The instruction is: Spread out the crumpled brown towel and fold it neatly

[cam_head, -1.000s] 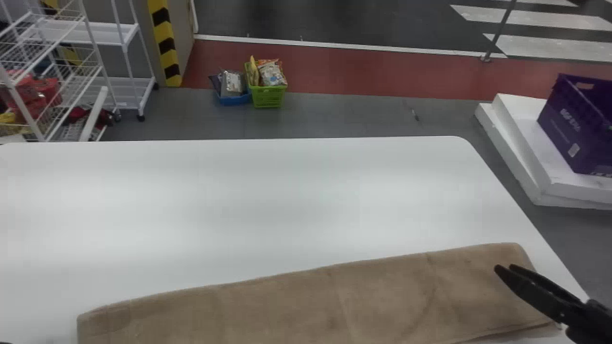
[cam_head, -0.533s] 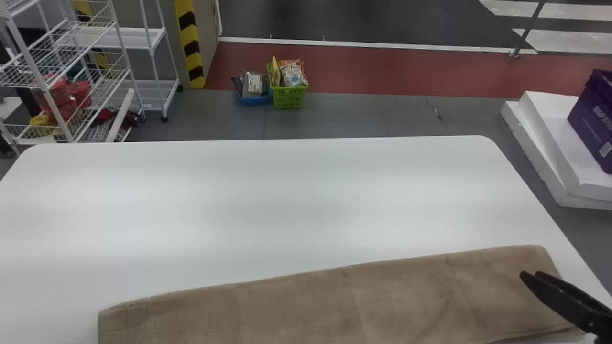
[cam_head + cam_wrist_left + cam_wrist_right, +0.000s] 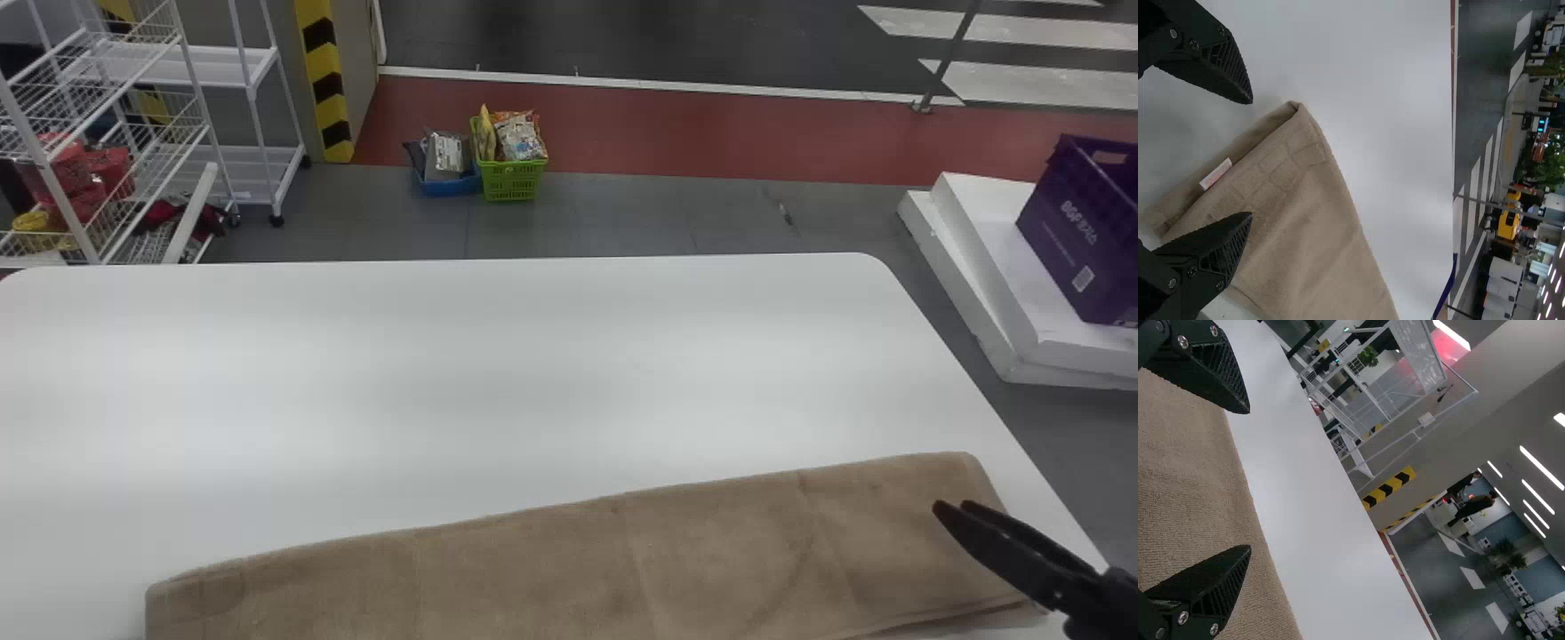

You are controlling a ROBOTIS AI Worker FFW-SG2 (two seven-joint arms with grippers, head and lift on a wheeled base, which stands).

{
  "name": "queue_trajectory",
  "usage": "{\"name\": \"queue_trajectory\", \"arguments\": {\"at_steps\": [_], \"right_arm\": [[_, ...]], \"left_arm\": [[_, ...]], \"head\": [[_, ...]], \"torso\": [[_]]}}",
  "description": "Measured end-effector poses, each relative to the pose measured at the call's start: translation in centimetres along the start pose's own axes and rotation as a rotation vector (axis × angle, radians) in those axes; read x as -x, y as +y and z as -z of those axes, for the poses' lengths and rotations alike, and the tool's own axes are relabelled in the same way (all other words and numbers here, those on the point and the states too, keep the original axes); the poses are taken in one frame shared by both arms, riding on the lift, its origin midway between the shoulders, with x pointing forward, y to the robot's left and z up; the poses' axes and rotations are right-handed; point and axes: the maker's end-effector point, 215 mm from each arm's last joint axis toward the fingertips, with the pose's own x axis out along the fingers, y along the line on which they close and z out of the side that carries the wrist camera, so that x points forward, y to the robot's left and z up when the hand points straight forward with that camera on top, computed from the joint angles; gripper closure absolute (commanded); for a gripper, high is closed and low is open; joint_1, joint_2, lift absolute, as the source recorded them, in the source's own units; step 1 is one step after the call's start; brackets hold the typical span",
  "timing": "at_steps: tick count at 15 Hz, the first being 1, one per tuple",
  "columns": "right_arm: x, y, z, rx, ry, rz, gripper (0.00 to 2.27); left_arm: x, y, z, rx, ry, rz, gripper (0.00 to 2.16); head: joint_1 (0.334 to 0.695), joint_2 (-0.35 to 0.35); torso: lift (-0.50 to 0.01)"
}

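Observation:
The brown towel (image 3: 569, 569) lies flattened in a long folded strip along the near part of the white table, slightly askew, its right end farther back. Over that right end, my right gripper (image 3: 956, 508) is seen in the head view. In the right wrist view, the right gripper (image 3: 1249, 480) stands open beside the towel's edge, fingers wide apart, with towel (image 3: 1185, 487) behind them. My left gripper (image 3: 1251, 158) is open at a towel corner; layered edges and a small white tag (image 3: 1216, 174) show there. Neither gripper holds cloth.
The white table (image 3: 444, 382) extends beyond the towel to its rounded far corners. On the floor past it are wire shelves (image 3: 116, 169), a green basket (image 3: 513, 180), and a purple crate (image 3: 1080, 236) on white slabs to the right.
The head view has swung left and then mostly back right, shifting the whole scene. Against the towel, my right gripper has hardly moved; the towel's shape looks the same.

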Motion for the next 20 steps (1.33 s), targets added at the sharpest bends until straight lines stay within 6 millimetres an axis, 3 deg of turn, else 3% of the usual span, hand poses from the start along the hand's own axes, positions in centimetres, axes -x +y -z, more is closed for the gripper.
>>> {"name": "queue_trajectory", "arguments": {"at_steps": [4,9,12,16,17,19,20], "right_arm": [[0.3,-0.2,-0.1,-0.002,-0.005,0.002,0.08],[0.2,-0.4,-0.1,-0.001,-0.009,0.003,0.08],[0.1,-0.5,0.0,-0.004,-0.01,0.004,0.08],[0.1,-0.5,0.0,-0.006,-0.011,0.004,0.08],[0.2,-0.5,0.0,-0.007,-0.011,0.004,0.08],[0.2,-0.6,0.0,-0.007,-0.012,0.004,0.08],[0.2,-0.6,0.0,-0.008,-0.013,0.004,0.08]], "left_arm": [[-1.7,-0.8,0.7,-0.036,0.043,-0.018,0.26],[-1.8,0.0,0.8,-0.063,0.058,-0.057,0.26],[-1.8,0.3,1.2,-0.07,0.073,-0.064,0.41],[-1.9,0.2,1.4,-0.075,0.082,-0.062,0.42],[-1.9,0.1,1.5,-0.076,0.084,-0.062,0.62],[-1.9,0.1,1.6,-0.079,0.089,-0.061,0.77],[-1.9,0.1,1.6,-0.08,0.09,-0.061,1.01]], "head": [[0.695,-0.151],[0.695,-0.142],[0.695,-0.139],[0.695,-0.141],[0.695,-0.141],[0.695,-0.142],[0.695,-0.142]], "torso": [[-0.128],[-0.128],[-0.128],[-0.128],[-0.128],[-0.128],[-0.128]]}}
